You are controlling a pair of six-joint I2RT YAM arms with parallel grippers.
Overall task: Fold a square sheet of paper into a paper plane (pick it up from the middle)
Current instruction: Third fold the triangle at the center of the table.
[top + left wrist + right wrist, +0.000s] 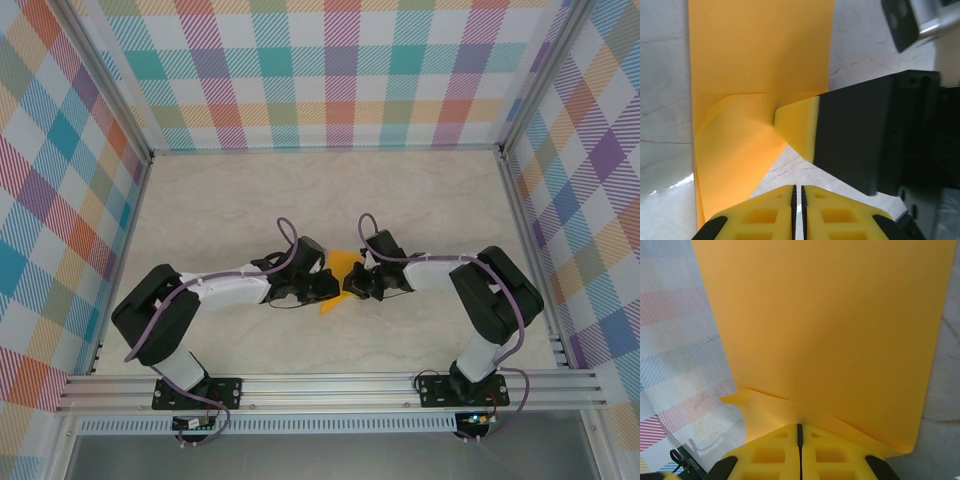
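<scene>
Top external view: thin orange-yellow sheet of paper (pixel 342 264) sits mid-frame, slightly below centre, squeezed btwn the two black gripper heads, w/ one corner poking down-left. Left wrist view: sheet (pixel 760 50) fills the upper-centre, flat on top, w/ a horizontal crease about halfway down and a folded flap angling to lower left. Right wrist view: sheet (pixel 830 330) covers most of the frame, its bottom edge curling over just above the pads.

Right gripper (pixel 800 429): yellow pads closed tight, sheet's lower edge running into them, so it's pinching the sheet. In the left wrist view one yellow pad (pixel 797 127) of that gripper lies against the sheet at centre-right, by the crease. In the top view it (pixel 357 285) is touching the sheet's right side.

Left gripper (pixel 796 192): pads nearly together, hairline slit only, no paper seen in the slit; sheet's flap passes beside its left pad. In the top view it (pixel 325 288) is at the sheet's left edge.

Pale marble-look tabletop (pixel 250 200) underneath; colourful checked walls (pixel 340 70) on three sides.
</scene>
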